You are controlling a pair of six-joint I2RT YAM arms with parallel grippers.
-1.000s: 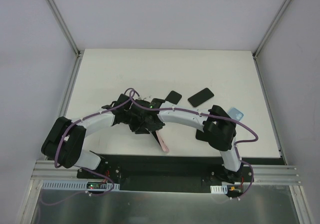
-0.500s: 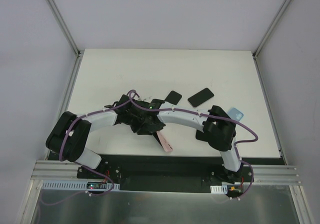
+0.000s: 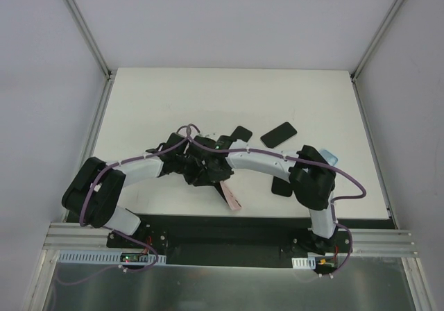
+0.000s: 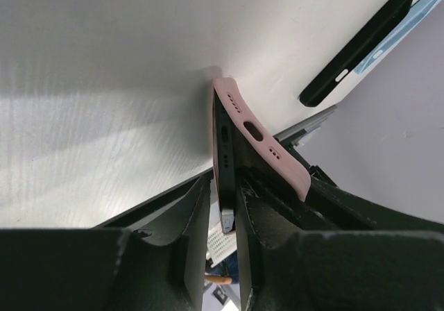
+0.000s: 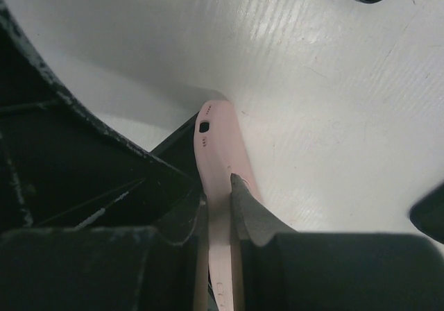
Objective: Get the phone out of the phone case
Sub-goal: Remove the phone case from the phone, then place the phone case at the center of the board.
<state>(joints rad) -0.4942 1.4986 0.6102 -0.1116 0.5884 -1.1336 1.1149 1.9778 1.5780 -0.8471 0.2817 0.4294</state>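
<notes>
Phone (image 4: 223, 151) and pink case (image 4: 267, 141) stand on edge between the two tools, near the middle of the surface's near edge.
The right tool (image 5: 218, 194) is clamped together on the pink case's wall. The left tool (image 4: 222, 203) has its fingers (image 4: 194, 214) close on either side of the dark phone's bared end; a sliver of light shows on one side, so I cannot tell whether it grips. At that end the case bends away from the phone, to its right in the left wrist view. From above, the case pokes out toward the near edge, just right of the tools. Counted from above: one pink case, one light blue case (image 3: 331, 158) at the right, and three loose dark pieces: one dark phone (image 3: 241, 134) just beyond the arms, a second dark phone (image 3: 279, 134) to its right, and a dark slab (image 3: 281, 187) beside the right arm.
</notes>
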